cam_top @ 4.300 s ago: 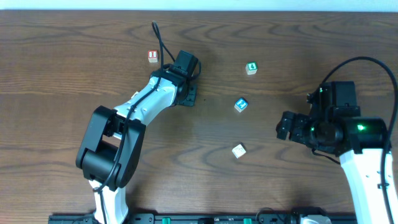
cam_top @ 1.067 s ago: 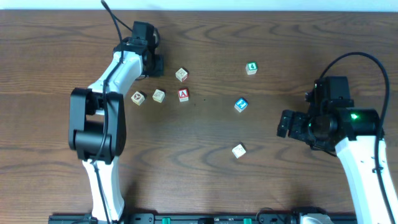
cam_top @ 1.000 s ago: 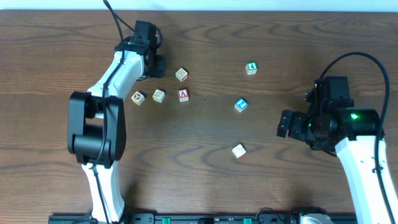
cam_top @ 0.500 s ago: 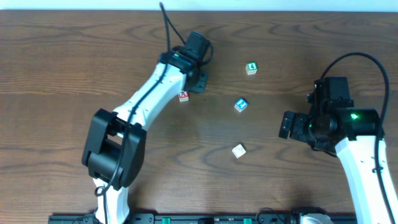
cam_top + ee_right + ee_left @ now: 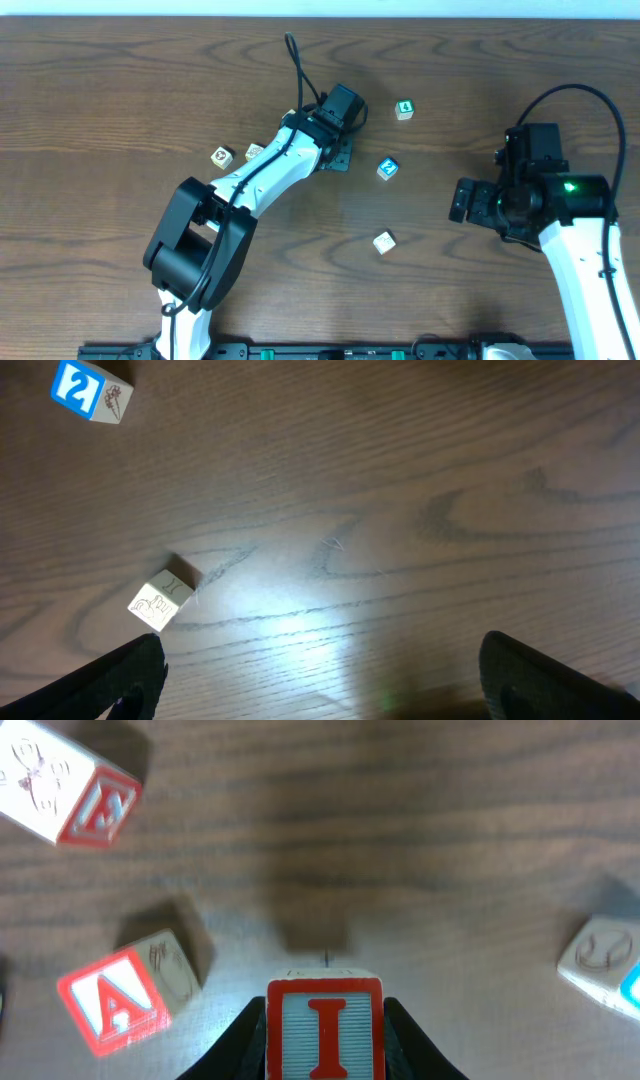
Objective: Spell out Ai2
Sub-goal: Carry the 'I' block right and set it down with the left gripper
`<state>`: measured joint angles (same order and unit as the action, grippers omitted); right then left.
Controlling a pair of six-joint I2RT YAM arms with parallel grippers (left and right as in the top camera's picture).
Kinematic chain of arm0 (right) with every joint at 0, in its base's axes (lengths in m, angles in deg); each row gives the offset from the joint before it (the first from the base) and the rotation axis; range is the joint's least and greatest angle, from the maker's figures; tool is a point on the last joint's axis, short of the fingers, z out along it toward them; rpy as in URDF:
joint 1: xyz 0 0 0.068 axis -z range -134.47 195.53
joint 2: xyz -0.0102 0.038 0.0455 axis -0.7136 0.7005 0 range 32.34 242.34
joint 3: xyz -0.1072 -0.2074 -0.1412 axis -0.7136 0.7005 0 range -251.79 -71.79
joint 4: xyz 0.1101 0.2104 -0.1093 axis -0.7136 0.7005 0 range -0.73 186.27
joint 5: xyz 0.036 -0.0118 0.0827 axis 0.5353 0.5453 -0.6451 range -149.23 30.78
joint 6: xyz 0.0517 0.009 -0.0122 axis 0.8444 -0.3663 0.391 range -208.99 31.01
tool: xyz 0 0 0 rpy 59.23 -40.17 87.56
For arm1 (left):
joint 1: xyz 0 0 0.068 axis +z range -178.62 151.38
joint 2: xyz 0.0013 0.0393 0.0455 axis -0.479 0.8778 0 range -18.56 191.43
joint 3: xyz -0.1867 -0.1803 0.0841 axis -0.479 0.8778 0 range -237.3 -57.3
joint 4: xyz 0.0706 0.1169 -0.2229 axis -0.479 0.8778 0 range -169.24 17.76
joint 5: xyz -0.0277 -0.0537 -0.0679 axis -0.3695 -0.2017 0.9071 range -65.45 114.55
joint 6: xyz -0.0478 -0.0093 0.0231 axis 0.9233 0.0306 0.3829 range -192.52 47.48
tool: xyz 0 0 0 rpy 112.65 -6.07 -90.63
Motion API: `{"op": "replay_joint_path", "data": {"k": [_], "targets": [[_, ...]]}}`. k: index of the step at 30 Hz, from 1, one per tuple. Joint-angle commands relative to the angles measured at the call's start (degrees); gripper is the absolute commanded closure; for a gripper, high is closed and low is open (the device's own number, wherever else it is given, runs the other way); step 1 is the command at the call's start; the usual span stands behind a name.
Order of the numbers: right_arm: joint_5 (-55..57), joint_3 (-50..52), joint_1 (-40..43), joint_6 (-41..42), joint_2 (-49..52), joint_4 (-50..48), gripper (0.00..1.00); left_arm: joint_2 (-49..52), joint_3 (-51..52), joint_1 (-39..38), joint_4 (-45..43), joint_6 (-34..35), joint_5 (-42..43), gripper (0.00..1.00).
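My left gripper (image 5: 338,158) is shut on the "I" cube (image 5: 324,1025), white with a red frame and a red letter, gripped between both fingers just above the table. The "A" cube (image 5: 125,1000) lies on the table to its left; the left arm hides it in the overhead view. The blue "2" cube (image 5: 388,168) lies to its right and shows at the right edge of the left wrist view (image 5: 605,960). It also shows in the right wrist view (image 5: 85,390). My right gripper (image 5: 330,695) is open and empty, right of it (image 5: 462,200).
A green-marked cube (image 5: 404,109) sits at the back. A cream cube (image 5: 384,241) lies toward the front, also in the right wrist view (image 5: 160,602). Two cream cubes (image 5: 222,156) (image 5: 254,152) lie left of the arm. Another red-framed cube (image 5: 70,795) sits beyond the "A".
My left arm has swung right and toward the front with the "I" cube, and now covers the "A" cube in the overhead view. The right arm has not moved.
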<state>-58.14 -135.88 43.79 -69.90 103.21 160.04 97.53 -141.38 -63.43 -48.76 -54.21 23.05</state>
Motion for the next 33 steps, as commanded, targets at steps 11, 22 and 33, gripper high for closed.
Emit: {"op": "replay_joint_path", "data": {"k": [11,22,33], "targets": [[0.39,0.15,-0.39,0.42,0.0,0.2,0.01,0.44,7.1,0.17,-10.32,0.98,-1.9,0.91],[0.39,0.15,-0.39,0.42,0.0,0.33,0.01,0.81,7.1,0.15,-11.52,1.03,-1.9,0.83],[0.39,0.15,-0.39,0.42,0.0,0.44,0.01,0.81,7.1,0.15,-12.15,1.03,-1.92,0.73]]}}
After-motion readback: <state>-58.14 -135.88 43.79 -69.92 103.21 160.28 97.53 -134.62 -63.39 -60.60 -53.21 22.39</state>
